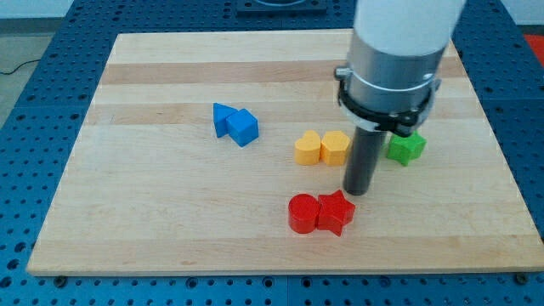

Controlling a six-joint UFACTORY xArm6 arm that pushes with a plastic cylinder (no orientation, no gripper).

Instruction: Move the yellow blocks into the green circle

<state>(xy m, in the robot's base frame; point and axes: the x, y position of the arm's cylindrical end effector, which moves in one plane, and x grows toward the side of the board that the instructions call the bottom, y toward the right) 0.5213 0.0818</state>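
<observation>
Spanning the view, the wooden board (170, 221) carries every block. No claw exists; my tip (359, 190) stands just right of the yellow pair, a heart-like block (307, 148) touching a squarish one (335, 147). A green block (406, 148), partly hidden, sits beyond the rod, unreached. Red blocks (320, 212) and blue blocks (235, 124) lie apart.

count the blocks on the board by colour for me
blue blocks: 2
yellow blocks: 2
red blocks: 2
green block: 1, partly hidden behind the arm, so I cannot rule out more there
total: 7
my tip sits just right of the yellow pair, above the red pair.
</observation>
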